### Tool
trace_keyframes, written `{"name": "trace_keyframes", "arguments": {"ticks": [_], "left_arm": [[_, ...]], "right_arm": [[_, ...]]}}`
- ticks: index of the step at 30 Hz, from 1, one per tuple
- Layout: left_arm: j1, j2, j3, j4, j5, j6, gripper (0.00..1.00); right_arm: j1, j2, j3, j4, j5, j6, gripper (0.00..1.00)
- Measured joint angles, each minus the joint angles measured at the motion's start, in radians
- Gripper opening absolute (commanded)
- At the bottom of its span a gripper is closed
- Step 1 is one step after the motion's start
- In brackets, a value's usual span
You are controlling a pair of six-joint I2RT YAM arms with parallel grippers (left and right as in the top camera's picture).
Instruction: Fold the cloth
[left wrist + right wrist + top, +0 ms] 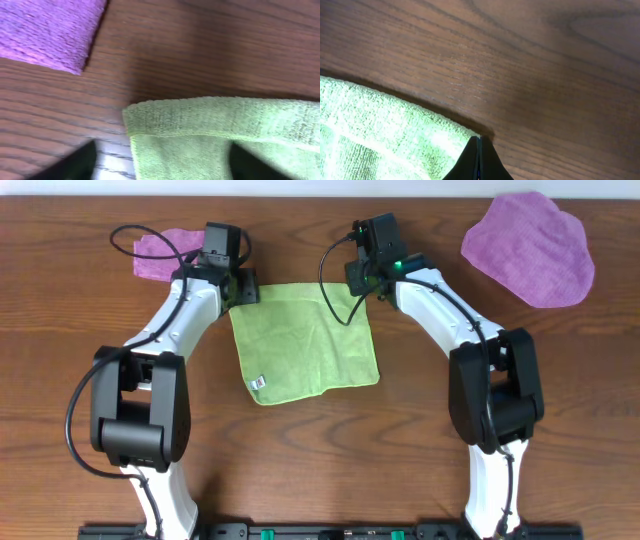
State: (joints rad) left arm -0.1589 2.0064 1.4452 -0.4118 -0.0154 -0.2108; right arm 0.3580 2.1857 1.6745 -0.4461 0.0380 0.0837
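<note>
The lime-green cloth (305, 340) lies flat on the wooden table, with its white tag (257, 382) at the near-left corner. My left gripper (240, 290) is open at the cloth's far-left corner. In the left wrist view the two fingers (160, 165) straddle that corner of the cloth (225, 125). My right gripper (362, 280) is at the far-right corner. In the right wrist view its fingers (479, 150) are pressed together at the corner tip of the cloth (370, 130).
A small purple cloth (160, 255) lies at the far left, just beyond my left gripper; it also shows in the left wrist view (45, 30). A large purple cloth (530, 248) lies at the far right. Bare wood surrounds the green cloth.
</note>
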Motion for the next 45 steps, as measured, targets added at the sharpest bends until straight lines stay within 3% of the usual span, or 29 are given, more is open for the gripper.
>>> {"name": "trace_keyframes", "arguments": {"ticks": [7,18,22,27,33,37,45], "left_arm": [[0.000,0.000,0.003,-0.071,-0.037,0.000,0.95],[-0.005,-0.137,0.004,-0.293,0.090,-0.055,1.00],[-0.036,-0.201,0.005,-0.356,0.137,-0.063,0.89],[-0.130,-0.267,0.006,-0.447,0.159,-0.063,0.84],[-0.212,-0.399,-0.037,-0.458,0.165,-0.079,0.84],[-0.212,-0.510,-0.167,-0.433,0.158,-0.101,0.86],[-0.218,-0.612,-0.409,-0.350,0.158,-0.137,0.88]], "right_arm": [[0.017,-0.001,0.000,-0.048,0.000,-0.028,0.01],[0.031,-0.152,0.000,-0.207,-0.004,-0.039,0.01],[0.031,-0.235,0.000,-0.291,-0.003,-0.035,0.01],[0.031,-0.378,-0.016,-0.371,0.016,-0.011,0.02],[0.031,-0.651,-0.196,-0.361,0.047,0.013,0.02],[0.032,-0.805,-0.350,-0.329,0.057,0.026,0.02],[0.070,-0.890,-0.579,-0.266,0.064,0.063,0.02]]}}
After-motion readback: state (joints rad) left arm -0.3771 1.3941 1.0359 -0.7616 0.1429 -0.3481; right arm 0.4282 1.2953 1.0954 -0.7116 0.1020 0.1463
